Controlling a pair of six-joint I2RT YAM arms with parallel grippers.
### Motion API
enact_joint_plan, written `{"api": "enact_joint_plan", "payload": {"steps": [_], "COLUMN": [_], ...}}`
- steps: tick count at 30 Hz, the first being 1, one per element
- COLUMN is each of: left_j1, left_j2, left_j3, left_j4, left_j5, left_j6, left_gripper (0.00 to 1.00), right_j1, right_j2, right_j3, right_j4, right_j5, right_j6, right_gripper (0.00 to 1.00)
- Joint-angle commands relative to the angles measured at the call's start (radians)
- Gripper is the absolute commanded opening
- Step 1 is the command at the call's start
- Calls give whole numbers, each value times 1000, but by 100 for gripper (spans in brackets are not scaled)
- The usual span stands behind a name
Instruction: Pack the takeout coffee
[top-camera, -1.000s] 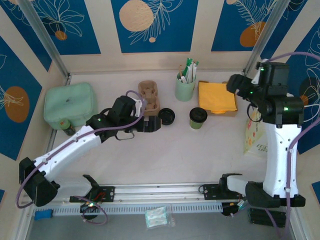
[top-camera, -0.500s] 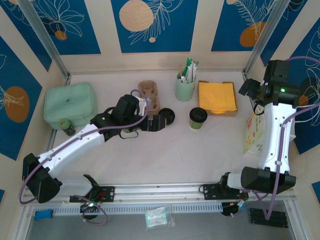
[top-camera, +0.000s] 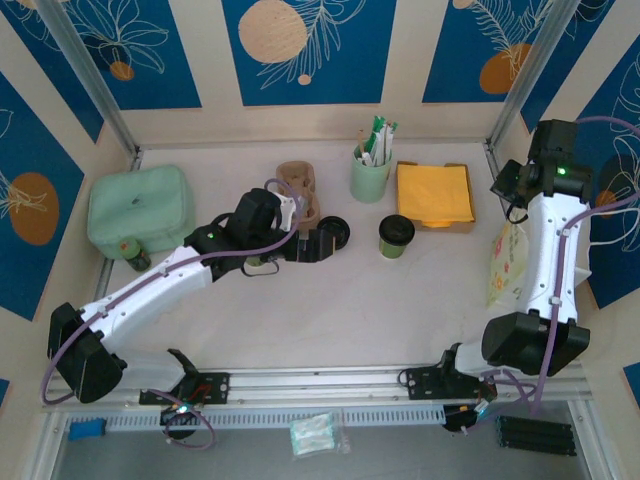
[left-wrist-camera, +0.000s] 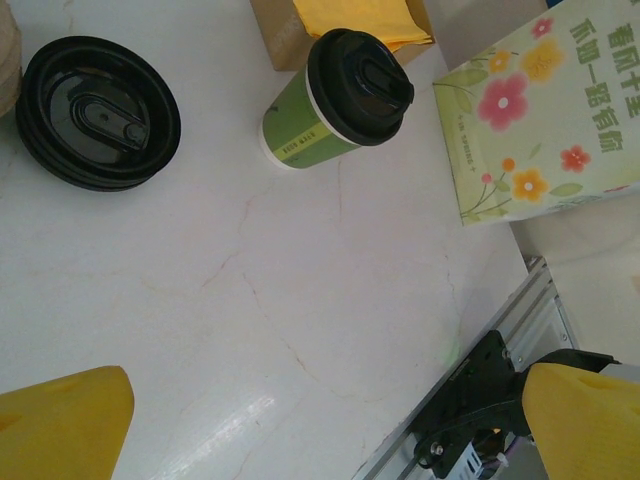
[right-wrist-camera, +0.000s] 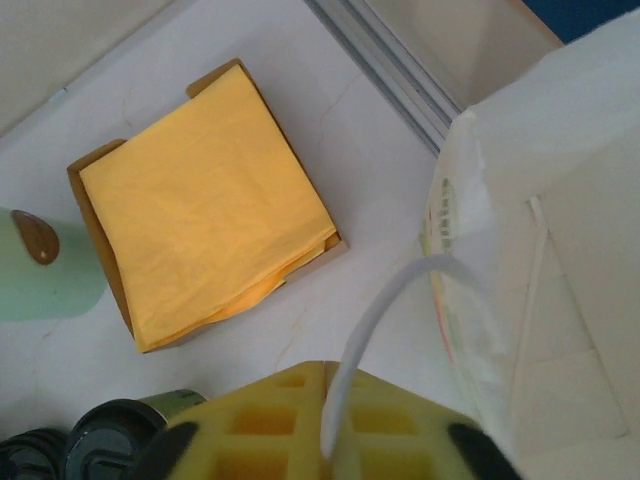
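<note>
The pale marbled table (top-camera: 330, 310) carries everything. A mint-green soft case (top-camera: 140, 208) lies well to the left of the left gripper (top-camera: 318, 243), behind its arm. A flowered paper bag (top-camera: 505, 265) stands at the table's right edge, directly under the right gripper (right-wrist-camera: 325, 405). That gripper's yellow fingers are pressed together on the bag's white handle (right-wrist-camera: 375, 320), which curves up from the bag's open mouth into them. A stack of yellow napkins (right-wrist-camera: 205, 205) in a brown tray sits just left of the right gripper. A cardboard cup carrier (top-camera: 298, 192) lies just behind the left gripper, and a mint holder of sachets (top-camera: 370, 175) stands farther behind and to its right. Loose black lids (left-wrist-camera: 98, 112) lie stacked just ahead of the left gripper, whose fingers are spread wide with nothing between them. The takeout coffee (left-wrist-camera: 340, 95) stands upright and lidded on the table, past the lids and apart from them, between the two grippers and touched by neither.
</note>
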Motion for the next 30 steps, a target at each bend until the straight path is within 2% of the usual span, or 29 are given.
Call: {"api": "enact_joint_plan", "payload": {"steps": [1, 8, 21, 27, 30], "left_j1": [-7, -7, -3, 13, 40], "left_j2": [6, 11, -10, -34, -53], "left_j3": [39, 53, 68, 77, 76], "left_j4": [10, -20, -82, -111, -126], "left_j5": [12, -9, -86, -134, -162], "left_j6": [-2, 7, 29, 33, 31], "left_gripper": [99, 99, 99, 99, 99], "right_j1": [-6, -6, 19, 116, 238], "right_j2": [-61, -133, -195, -178, -152], "right_j3": [-2, 44, 269, 419, 485], "right_j4": [32, 34, 11, -19, -36], "right_j5": [-47, -71, -154, -195, -204], "right_j6": [12, 34, 64, 75, 86], "right_gripper": [0, 0, 0, 0, 0]}}
